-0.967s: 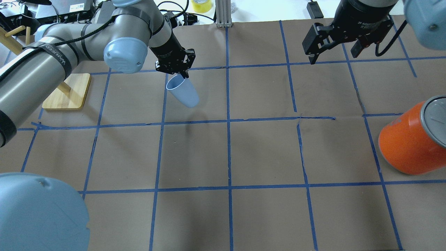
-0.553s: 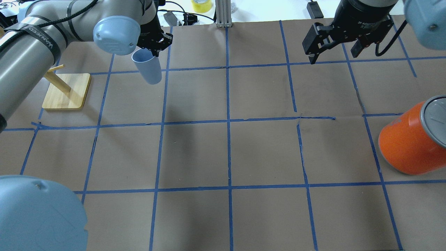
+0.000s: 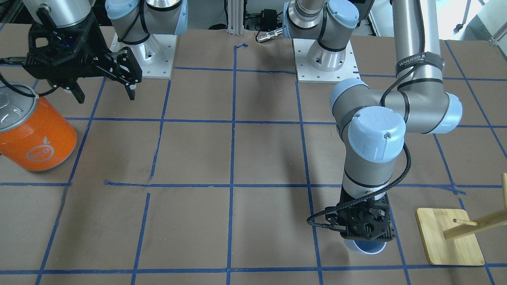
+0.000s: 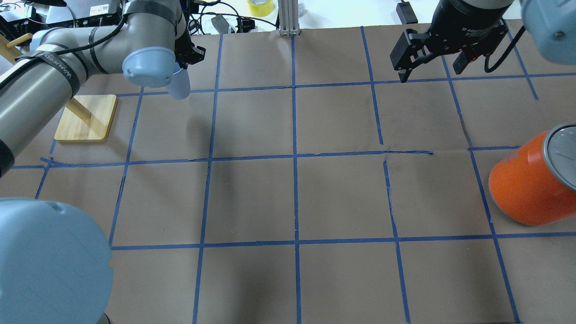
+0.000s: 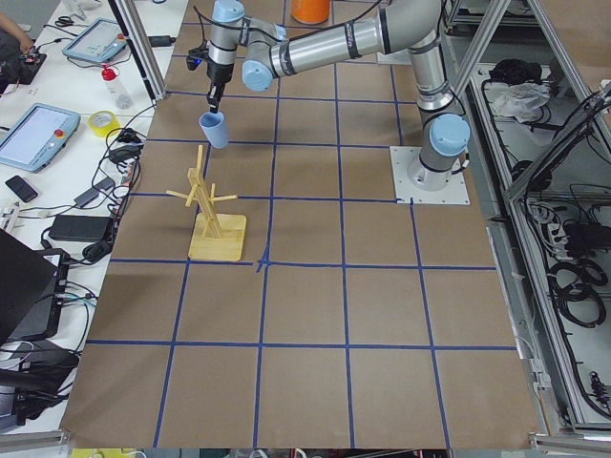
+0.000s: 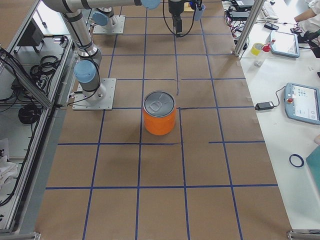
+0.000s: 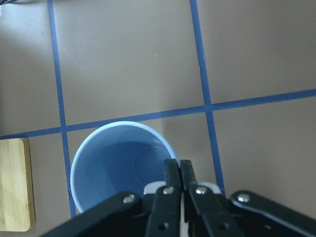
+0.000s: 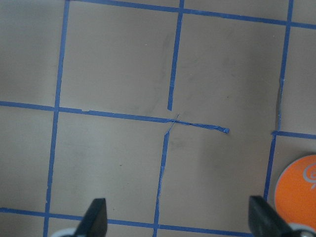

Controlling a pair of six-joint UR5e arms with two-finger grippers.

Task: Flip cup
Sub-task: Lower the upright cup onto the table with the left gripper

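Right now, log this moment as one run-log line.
left gripper: shut on rim of small pale blue plastic cup | cup: mouth up, held above brown table | right gripper: open, empty

The left fingers (image 7: 172, 170) have carried the cup (image 4: 180, 85) leftward, turning it upright.

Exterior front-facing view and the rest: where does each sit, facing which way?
Front-facing: across the table, facing both bases; cup low.
Overhead: behind the shoulders, looking forward; both arms.
Exterior left: table end; left arm near.
Exterior right: opposite end; right arm near, orange can central.
Left wrist: into cup; left hand shut on rim.
Right wrist: down at taped grid; right hand open.
Shared: cup, front-facing and left wrist.
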